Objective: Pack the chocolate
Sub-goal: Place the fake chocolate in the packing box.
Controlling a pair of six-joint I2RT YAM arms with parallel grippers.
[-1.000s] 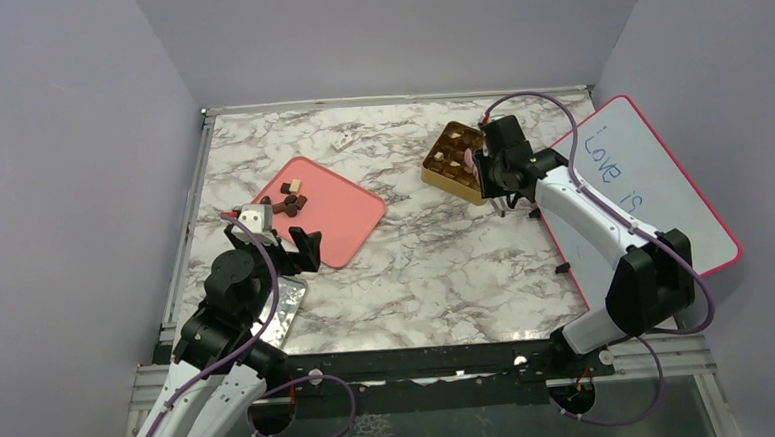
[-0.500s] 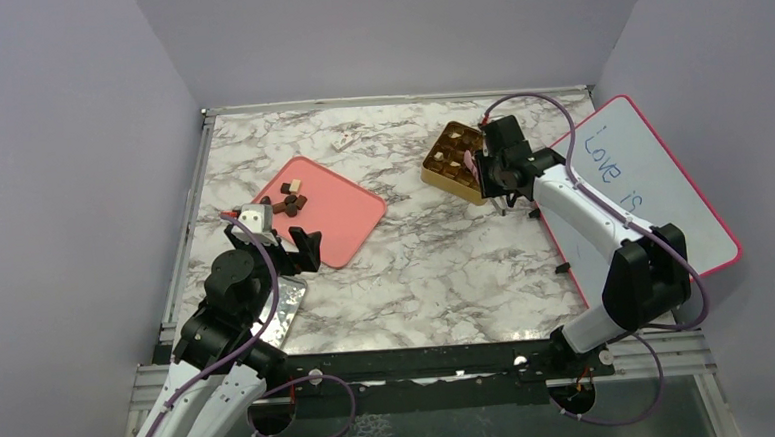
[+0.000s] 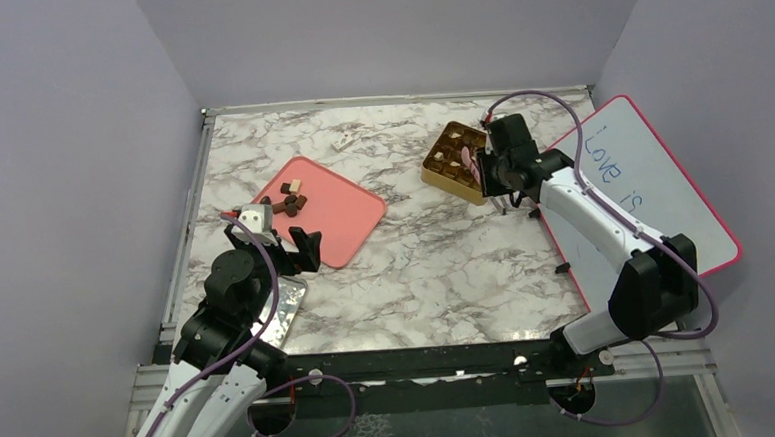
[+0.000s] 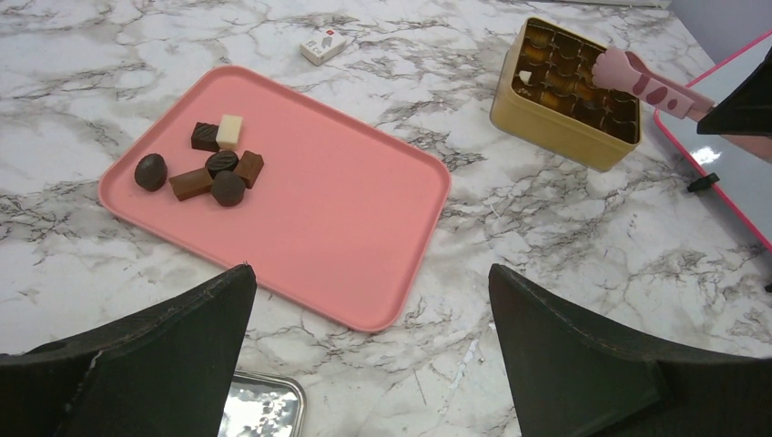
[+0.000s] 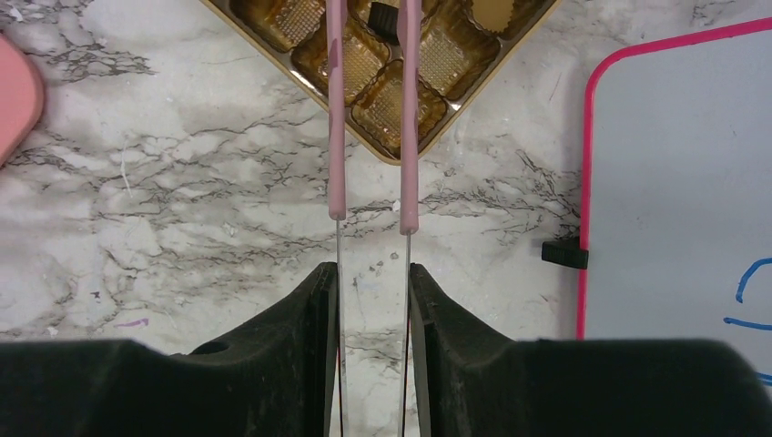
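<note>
The right arm has swung its elbow slightly toward 3 o'clock. The chocolate has not shifted and is clustered at the 9 o'clock end of the pink tray. One dark piece lies in the gold box, between the tips of the pink tweezers, which the right gripper clenches. The left gripper gapes idle at the tray's 6 o'clock. Ease off only once that piece seats squarely, then lift straight.

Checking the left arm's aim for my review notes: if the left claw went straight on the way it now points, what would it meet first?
The left claw, open, looks aimed over the pink tray: likely at the back wall. Depth is unclear.
</note>
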